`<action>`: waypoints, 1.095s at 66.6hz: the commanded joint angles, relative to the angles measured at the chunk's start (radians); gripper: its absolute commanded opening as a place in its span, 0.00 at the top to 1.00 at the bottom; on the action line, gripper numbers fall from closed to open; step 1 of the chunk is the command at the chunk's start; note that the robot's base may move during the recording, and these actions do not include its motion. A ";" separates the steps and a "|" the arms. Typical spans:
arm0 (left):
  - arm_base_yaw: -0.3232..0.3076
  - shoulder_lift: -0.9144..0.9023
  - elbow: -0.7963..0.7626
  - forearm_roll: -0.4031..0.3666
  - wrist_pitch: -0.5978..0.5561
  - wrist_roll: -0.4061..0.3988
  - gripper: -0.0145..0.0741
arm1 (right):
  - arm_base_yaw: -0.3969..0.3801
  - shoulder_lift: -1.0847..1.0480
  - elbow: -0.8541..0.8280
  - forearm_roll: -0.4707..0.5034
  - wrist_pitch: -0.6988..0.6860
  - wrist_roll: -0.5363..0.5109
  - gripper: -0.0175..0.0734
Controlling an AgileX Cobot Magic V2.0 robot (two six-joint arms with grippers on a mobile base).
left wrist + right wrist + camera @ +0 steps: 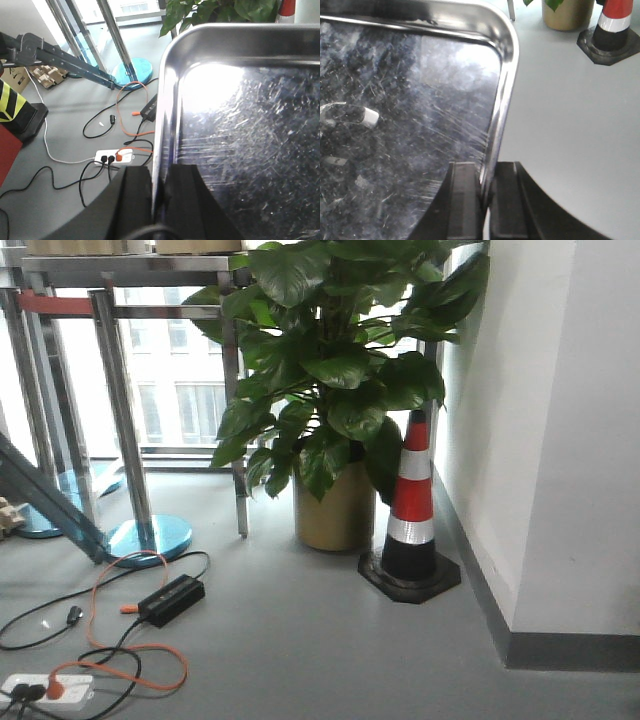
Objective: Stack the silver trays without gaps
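A silver tray (250,130) with a scratched shiny bottom fills the right of the left wrist view. My left gripper (159,175) is shut on its left rim, one finger outside and one inside. The same kind of silver tray (410,115) fills the left of the right wrist view, held above the grey floor. On its right rim my right gripper (485,172) is shut, the rim pinched between the black pads. No tray and no gripper show in the front view. I cannot tell whether both views show one tray.
A potted plant (330,390) and an orange-white traffic cone (412,510) stand by the white wall. Steel posts on blue bases (150,536), a power strip (45,690), a black adapter (172,600) and orange and black cables (125,117) lie on the floor at left.
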 commanded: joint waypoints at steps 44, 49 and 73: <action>-0.012 0.007 -0.001 0.011 -0.099 0.001 0.85 | 0.012 -0.008 -0.014 0.003 -0.157 -0.013 0.82; -0.012 0.007 -0.001 0.011 -0.099 0.001 0.85 | 0.012 -0.008 -0.014 0.003 -0.157 -0.013 0.82; -0.012 0.007 -0.001 0.011 -0.099 0.001 0.85 | 0.012 -0.008 -0.014 0.003 -0.157 -0.013 0.82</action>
